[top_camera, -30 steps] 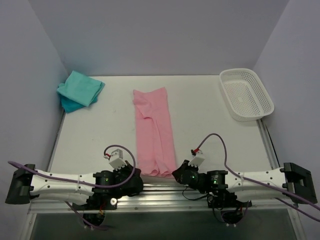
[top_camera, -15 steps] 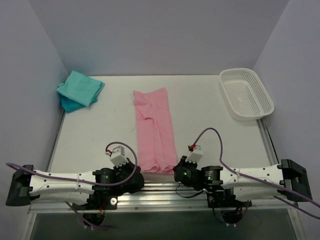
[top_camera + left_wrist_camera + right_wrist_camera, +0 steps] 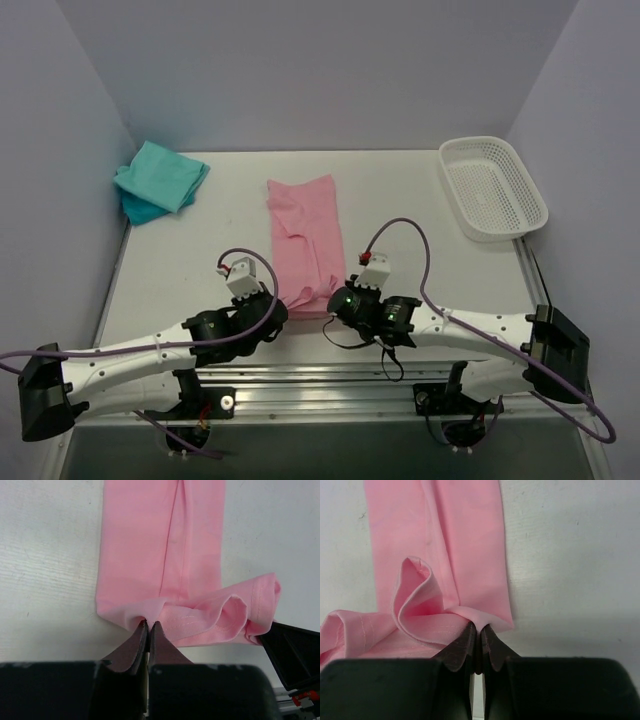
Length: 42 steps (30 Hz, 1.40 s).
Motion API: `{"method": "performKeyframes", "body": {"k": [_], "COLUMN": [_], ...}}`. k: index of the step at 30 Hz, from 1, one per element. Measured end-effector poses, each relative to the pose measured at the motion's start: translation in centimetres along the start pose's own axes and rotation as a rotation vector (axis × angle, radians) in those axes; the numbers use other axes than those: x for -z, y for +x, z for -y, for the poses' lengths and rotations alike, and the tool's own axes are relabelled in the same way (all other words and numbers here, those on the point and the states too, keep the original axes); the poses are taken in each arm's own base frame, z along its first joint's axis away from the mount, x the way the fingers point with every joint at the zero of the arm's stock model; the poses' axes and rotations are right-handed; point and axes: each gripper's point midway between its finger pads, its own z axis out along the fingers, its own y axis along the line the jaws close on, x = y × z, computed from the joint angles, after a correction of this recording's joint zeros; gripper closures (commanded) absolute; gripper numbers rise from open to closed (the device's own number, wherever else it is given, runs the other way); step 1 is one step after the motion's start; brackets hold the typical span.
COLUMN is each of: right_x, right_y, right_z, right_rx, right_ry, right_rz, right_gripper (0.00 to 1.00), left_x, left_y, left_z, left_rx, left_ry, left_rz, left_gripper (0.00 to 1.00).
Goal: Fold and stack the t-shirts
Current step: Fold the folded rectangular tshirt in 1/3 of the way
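Observation:
A light pink t-shirt (image 3: 305, 235), folded into a long narrow strip, lies down the middle of the table. Its near hem is lifted and curled back over the strip. My left gripper (image 3: 282, 308) is shut on the hem's left corner, seen in the left wrist view (image 3: 149, 623) with the pink cloth (image 3: 160, 555) stretching away. My right gripper (image 3: 333, 305) is shut on the right corner, seen in the right wrist view (image 3: 478, 626) with the pink cloth (image 3: 455, 540) beyond. Folded teal t-shirts (image 3: 160, 180) sit stacked at the far left.
A white plastic mesh basket (image 3: 493, 188) stands at the far right of the table. The metal rail (image 3: 330, 375) runs along the near edge behind both arms. Purple walls close in the left, right and back.
Both grippers have moved away from the near edge toward the far side, carrying the pink shirt's near hem with them. The strip now looks shorter, its end curled over itself.

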Motion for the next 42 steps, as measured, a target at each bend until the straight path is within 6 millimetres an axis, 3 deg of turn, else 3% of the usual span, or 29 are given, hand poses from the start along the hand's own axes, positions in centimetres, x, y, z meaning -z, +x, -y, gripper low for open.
{"method": "performKeyframes", "body": {"k": [11,25,34,39,40,41,42], "right_x": [-5.0,-12.8,-15.8,-17.1,-17.4,-17.9,-18.4], "right_y": [-3.8,-5.9,-8.9,-10.7,-11.1,-11.5,-11.8], "right_z": [-1.9,-3.8,-4.6,-4.9,-5.1,-5.1,-5.1], "right_rx": [0.055,0.088,0.067,0.054,0.048,0.042,0.033], "right_ry": [0.075,0.114,0.118,0.117,0.115,0.114,0.114], "right_rz": [0.027,-0.043,-0.057,-0.057,-0.056,-0.057,-0.058], "right_gripper": [1.00,1.00,1.00,1.00,0.97,0.87,0.54], "left_x": [-3.2,-10.8,-15.2,-17.1,-17.5,-17.9,-18.5], "left_y": [-3.0,-4.6,-7.6,-8.8,-8.9,-8.9,-8.9], "left_z": [1.3,0.0,3.4,3.4,3.2,2.8,2.4], "left_rx": [0.005,0.049,0.080,0.090,0.092,0.094,0.098], "left_ry": [-0.011,-0.086,-0.060,-0.068,-0.074,-0.083,-0.092], "left_rz": [0.017,-0.079,-0.129,-0.136,-0.139,-0.143,-0.152], "left_gripper": [0.98,0.97,0.96,0.95,0.95,0.93,0.88]}}
